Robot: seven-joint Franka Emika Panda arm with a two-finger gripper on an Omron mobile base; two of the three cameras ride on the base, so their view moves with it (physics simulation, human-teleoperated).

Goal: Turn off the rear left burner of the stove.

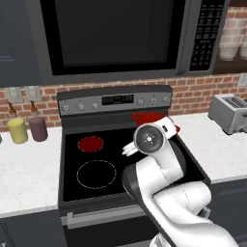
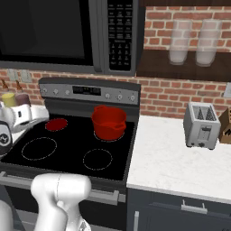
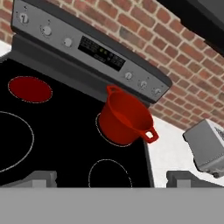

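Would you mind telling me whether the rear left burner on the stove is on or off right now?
On. The rear left burner glows red on the stove, while the front left ring is plain black inside its white outline.

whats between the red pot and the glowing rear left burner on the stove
Nothing: bare black glass of the stove separates the red pot from the glowing burner, as the right base view and hand view show.

I can read no text: the display [image 3: 101, 53] on the black glass-top stove's grey steel back panel [image 3: 65, 35] and the dark microwave's keypad [image 2: 119, 31] are illegible blurs.
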